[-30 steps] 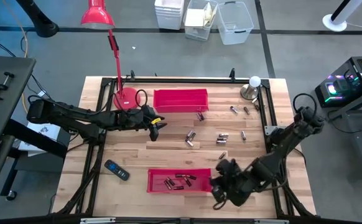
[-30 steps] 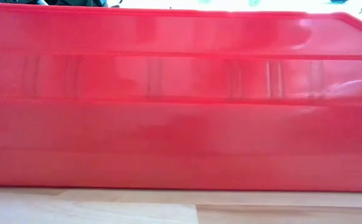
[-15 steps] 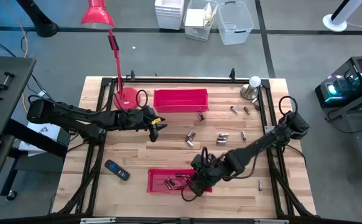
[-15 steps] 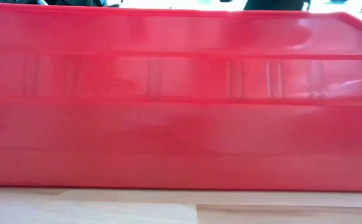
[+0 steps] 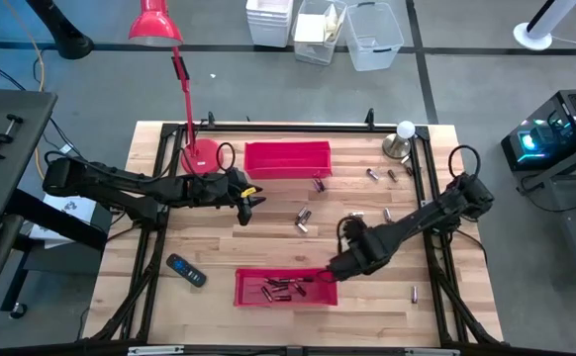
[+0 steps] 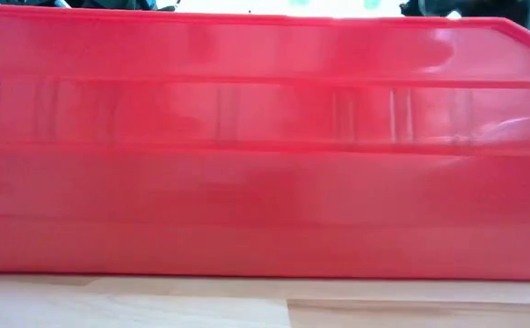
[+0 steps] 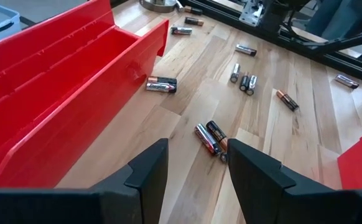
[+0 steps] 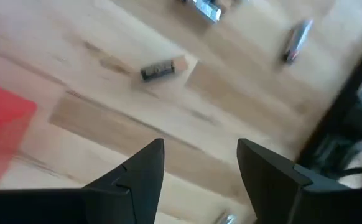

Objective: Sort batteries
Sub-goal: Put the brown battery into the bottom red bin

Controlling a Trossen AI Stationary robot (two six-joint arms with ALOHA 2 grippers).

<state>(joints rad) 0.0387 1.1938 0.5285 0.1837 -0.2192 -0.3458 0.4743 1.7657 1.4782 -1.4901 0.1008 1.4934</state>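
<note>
Wooden desk (image 5: 209, 247) under an overhead camera: loose batteries (image 5: 303, 219) lie scattered at frame centre, more inside the lower red tray (image 5: 248, 298). Right end effector (image 5: 328, 272), fingers apart and empty, hovers at that tray's right end; the nearest loose batteries lie toward the upper frame, long axes mixed. Left end effector (image 5: 248, 203) waits open, centre-left.

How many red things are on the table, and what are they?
Red trays: 2, the far one and the near one
Red lamp: 1
Total: 3 red things
</note>
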